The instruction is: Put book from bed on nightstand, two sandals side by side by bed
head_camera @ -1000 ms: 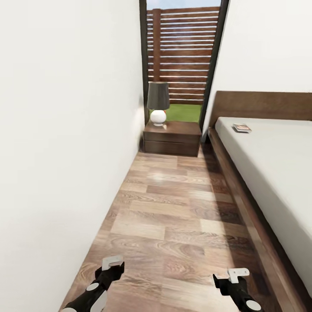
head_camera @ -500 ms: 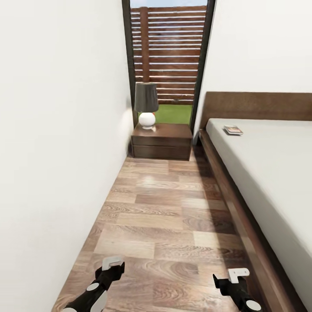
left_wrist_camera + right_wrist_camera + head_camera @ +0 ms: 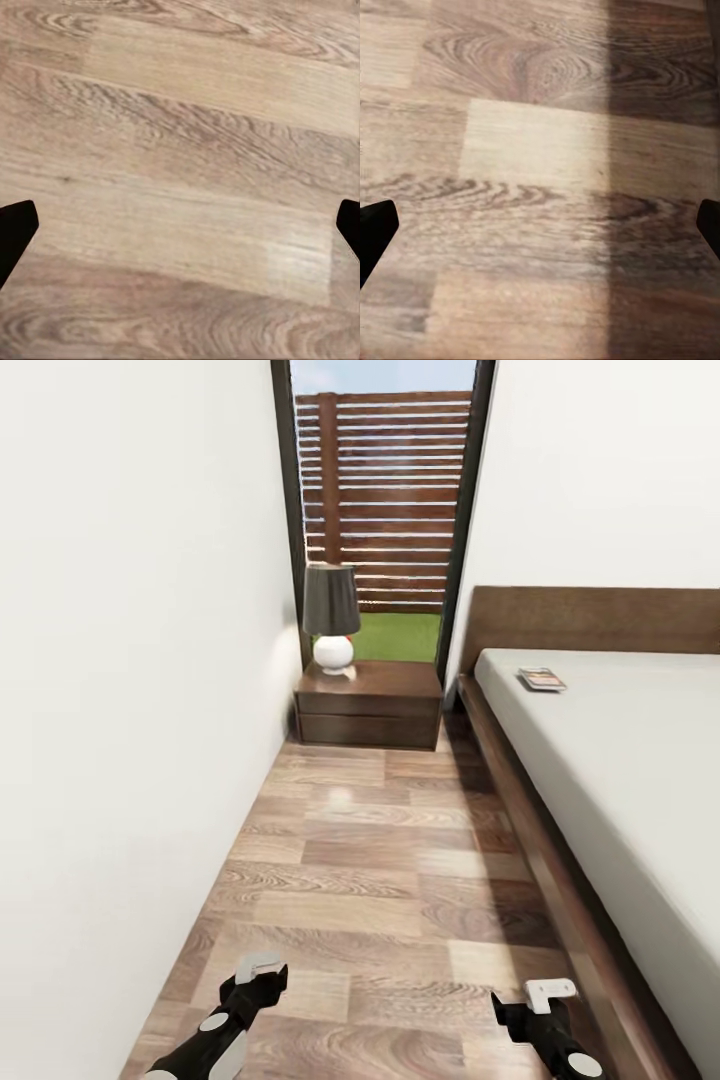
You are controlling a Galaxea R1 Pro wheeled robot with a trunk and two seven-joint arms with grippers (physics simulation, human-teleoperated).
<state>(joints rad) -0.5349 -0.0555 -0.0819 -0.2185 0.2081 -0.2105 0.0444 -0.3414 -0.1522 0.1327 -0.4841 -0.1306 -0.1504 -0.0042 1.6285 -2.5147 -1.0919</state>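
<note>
Left gripper (image 3: 260, 966) hangs low over the wood plank floor (image 3: 380, 880), holding nothing; in the left wrist view its two dark fingertips (image 3: 15, 229) sit at opposite edges of the frame, so the jaws are spread wide with bare planks between. Right gripper (image 3: 550, 991) is level with it, close to the bed frame's near side, also spread wide and holding nothing; its fingertips (image 3: 375, 225) show at both edges of the right wrist view, over planks half in shadow. The two grippers are well apart from each other. Floor runs as a narrow strip between the white wall (image 3: 130, 660) on the left and the bed (image 3: 640, 780) on the right. Bed has a dark brown frame, headboard and plain light grey mattress. The book (image 3: 541, 679) lies flat on the mattress near the headboard end, close to the edge facing the floor strip. At the far end of the strip the nightstand (image 3: 368, 705) stands against the wall, just beside the bed's head corner, with two drawer fronts. A table lamp (image 3: 331, 618) with dark shade and white round base stands on the nightstand's left rear part. Behind it is a tall dark-framed window (image 3: 385, 510) showing a slatted wooden fence and grass.
</note>
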